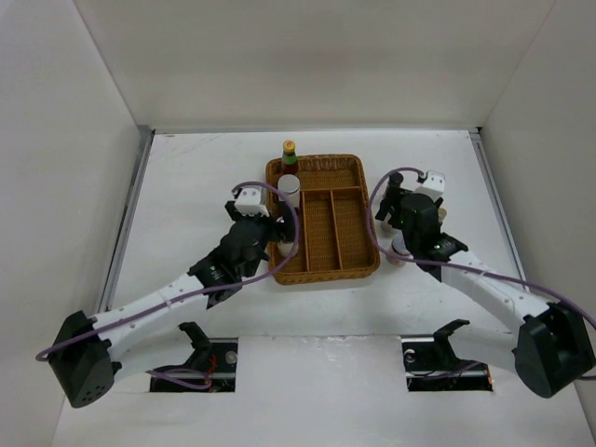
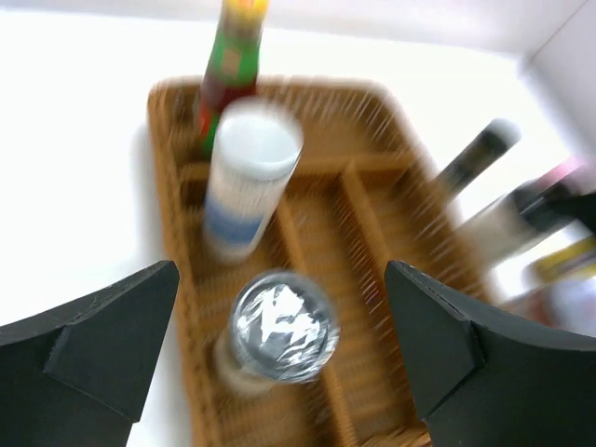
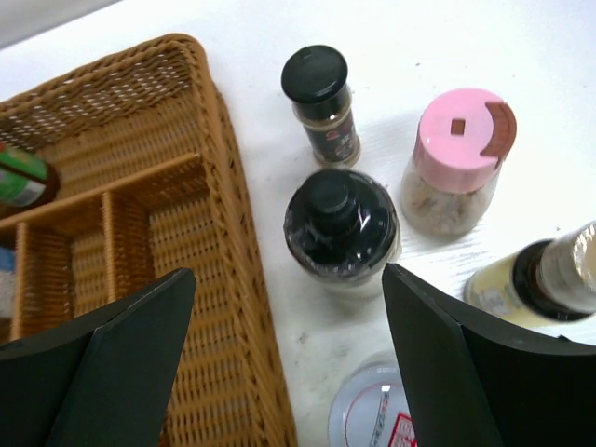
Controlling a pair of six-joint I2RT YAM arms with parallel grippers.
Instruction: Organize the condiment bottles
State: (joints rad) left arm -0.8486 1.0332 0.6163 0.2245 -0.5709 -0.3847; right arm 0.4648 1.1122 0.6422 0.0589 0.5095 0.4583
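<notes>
Below your left gripper (image 2: 281, 279), spread wide and empty, stands a silver-capped jar (image 2: 279, 328); your right gripper (image 3: 289, 273), likewise spread, frames a black-capped bottle (image 3: 340, 228).

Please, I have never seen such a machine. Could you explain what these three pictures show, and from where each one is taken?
Two robot arms stand at a table, each ending in a two-finger gripper. One picture looks down from above and behind them; two come from wrist cameras, where the black shapes below are the fingers. A wicker tray holds a sauce bottle, a white cylinder and a silver-topped jar. Right of it, on the table, stand a black-capped shaker, a pink-capped shaker and a black-topped jar, among others. The left gripper and the right gripper are both open; nothing is held.
</notes>
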